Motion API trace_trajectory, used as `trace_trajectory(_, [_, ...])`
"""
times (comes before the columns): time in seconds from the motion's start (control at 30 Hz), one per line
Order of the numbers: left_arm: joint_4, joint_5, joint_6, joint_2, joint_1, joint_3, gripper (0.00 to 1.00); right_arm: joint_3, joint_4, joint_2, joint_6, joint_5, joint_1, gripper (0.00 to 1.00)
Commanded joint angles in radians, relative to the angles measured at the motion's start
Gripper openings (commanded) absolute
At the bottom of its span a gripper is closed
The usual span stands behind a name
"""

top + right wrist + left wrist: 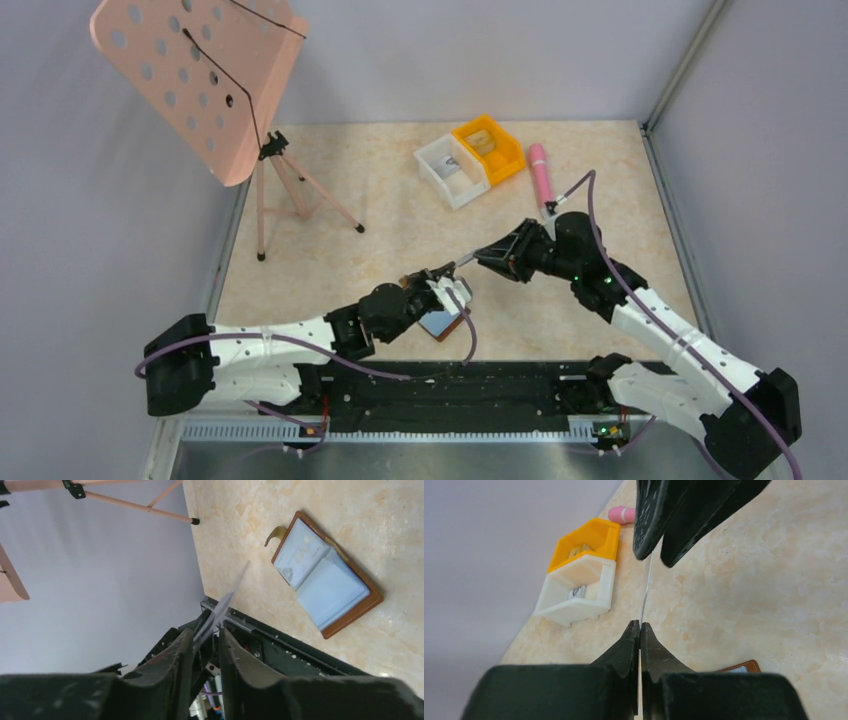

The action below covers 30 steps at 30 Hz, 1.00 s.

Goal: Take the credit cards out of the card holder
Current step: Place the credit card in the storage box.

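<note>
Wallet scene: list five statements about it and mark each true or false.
1. The wallet lies open on the table. True.
2. The left tool is shut on a card. True.
3. That card lies flat on the table. False: it is held in the air, its far end between the right tool's fingers.
4. The orange bin stands left of the stand. False: it is to the right of it, beside the white bin.
5. A pink tube lies right of the bins. True.
</note>
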Motion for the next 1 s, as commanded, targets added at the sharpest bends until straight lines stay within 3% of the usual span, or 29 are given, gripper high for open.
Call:
trace_trajectory(0.0, [0.018,-0.154,-0.202,-0.015,0.008,0.051,0.0,-0.003,0.047,-0.064,-0.055,0.005,-0.014,0.34])
trace_trajectory(0.17, [-0.068,-0.161,-0.405,-0.055,0.049,0.083,0.0,-0.013,0.089,-0.157,-0.144,0.019,-0.014,0.6])
trace_trajectory(0.37, [-0.247,0.031,-0.741,-0.081,0.234,0.169,0.0,-0.045,0.074,-0.302,-0.263,0.064,-0.014,0.82])
trace_trajectory(0.47, [-0.305,0.106,-0.912,-0.028,0.36,0.243,0.0,-0.062,0.033,-0.348,-0.308,0.079,-0.014,0.85])
trace_trajectory(0.6, [-0.393,0.13,-1.045,0.106,0.445,0.384,0.0,-0.068,-0.02,-0.366,-0.35,0.092,-0.014,0.87])
trace_trajectory(0.8, [-0.588,0.142,-1.067,0.354,0.511,0.668,0.0,-0.031,-0.091,-0.358,-0.46,0.097,-0.013,0.87])
trace_trajectory(0.9, [-0.655,0.294,-1.077,0.452,0.565,0.797,0.0,0.014,-0.143,-0.349,-0.498,0.118,-0.014,0.87])
trace_trajectory(0.97, [-0.585,0.384,-1.108,0.485,0.595,0.802,0.0,0.032,-0.161,-0.35,-0.512,0.122,-0.013,0.87])
